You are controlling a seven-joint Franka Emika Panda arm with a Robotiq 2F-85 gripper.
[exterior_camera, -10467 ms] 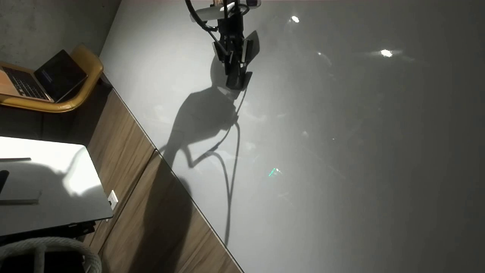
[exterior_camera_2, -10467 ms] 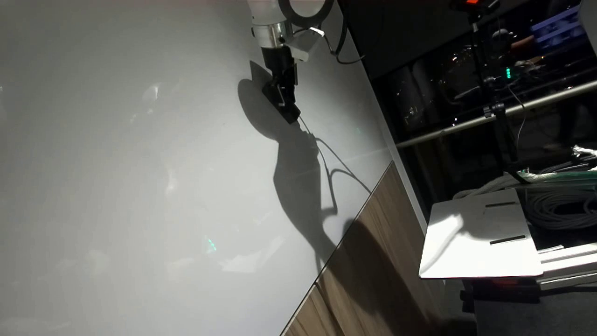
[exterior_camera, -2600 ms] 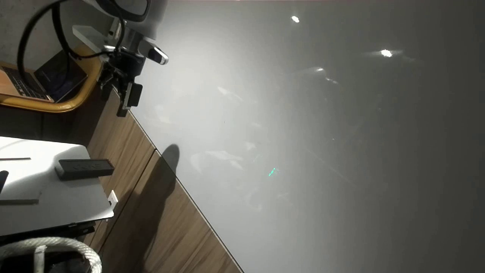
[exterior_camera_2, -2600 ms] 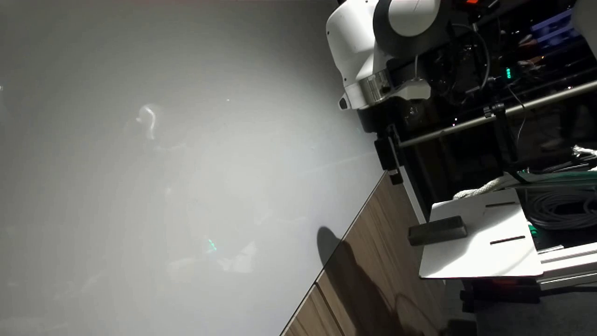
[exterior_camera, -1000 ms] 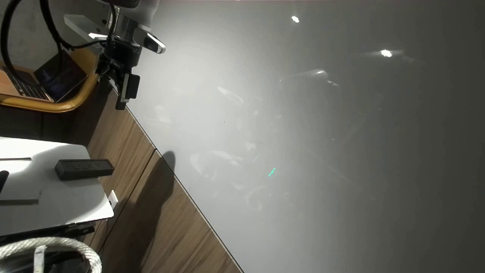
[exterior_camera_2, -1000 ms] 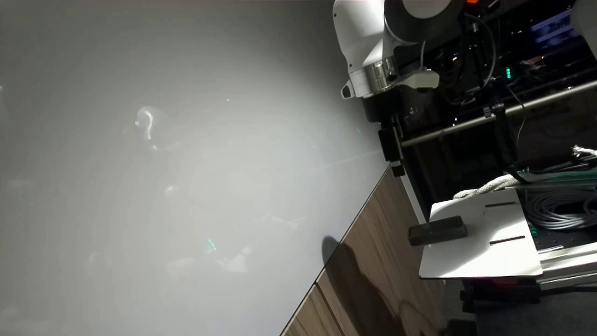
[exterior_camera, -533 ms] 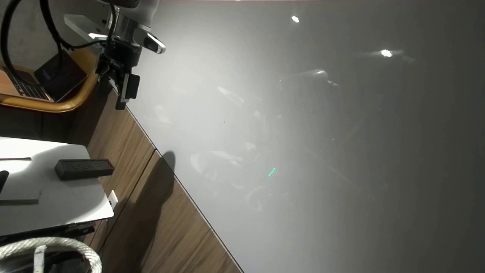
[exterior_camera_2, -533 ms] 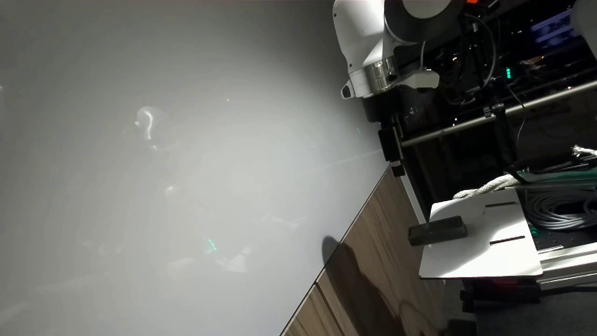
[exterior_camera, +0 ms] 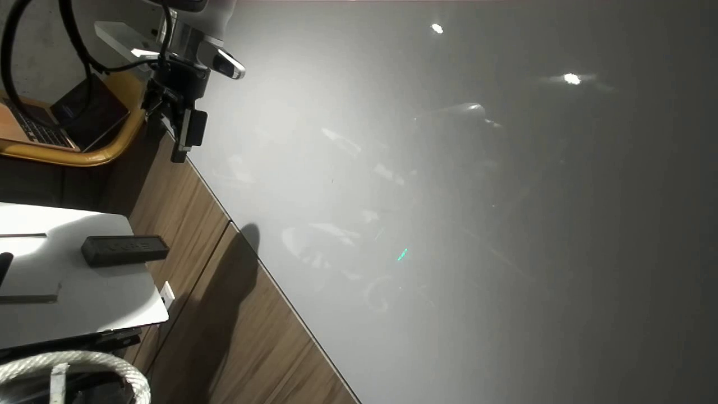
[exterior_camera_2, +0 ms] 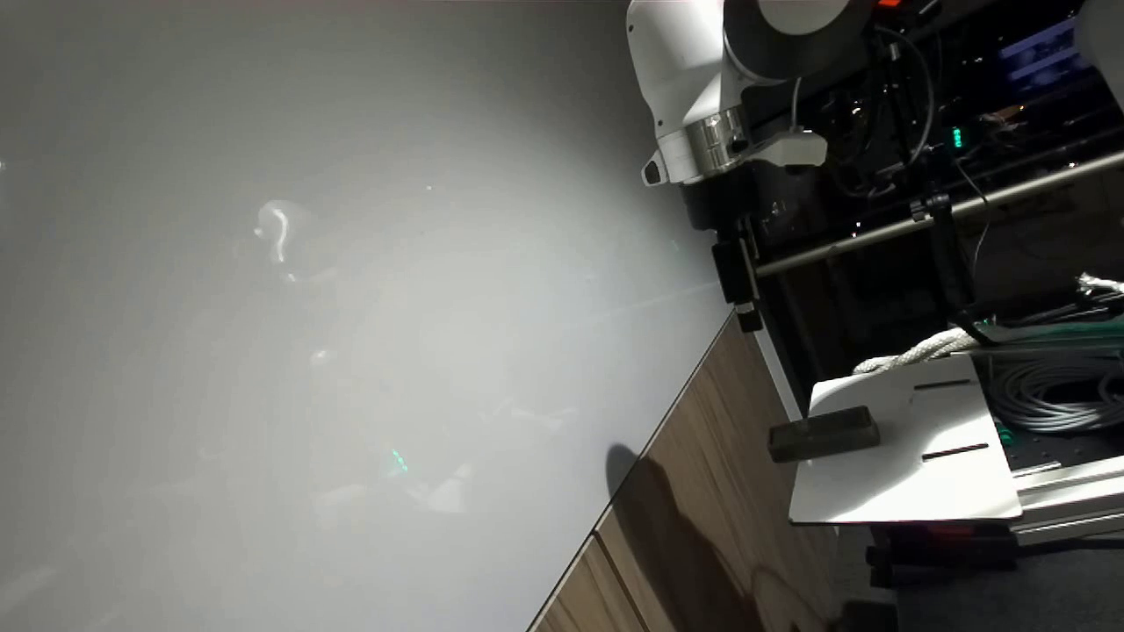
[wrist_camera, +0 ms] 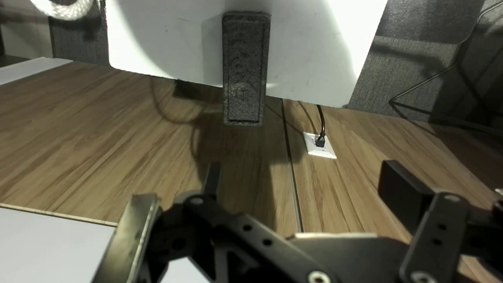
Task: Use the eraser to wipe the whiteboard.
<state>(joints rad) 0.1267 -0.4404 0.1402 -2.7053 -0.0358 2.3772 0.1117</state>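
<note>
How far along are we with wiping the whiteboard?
Done, it seems: no dark writing stands out on the whiteboard, and the eraser rests on the small table, one end overhanging. In hand: nothing; the jaws stand open, apart from the eraser. Left: perhaps only checking whether the pale streaks are smears or reflections.

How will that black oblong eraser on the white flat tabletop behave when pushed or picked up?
The black oblong eraser probably won't roll, given flat sides. Its grainy surface suggests light foam, perhaps grippy. Pushed farther outward, it might tip: one end overhangs the edge of the white flat tabletop.
</note>
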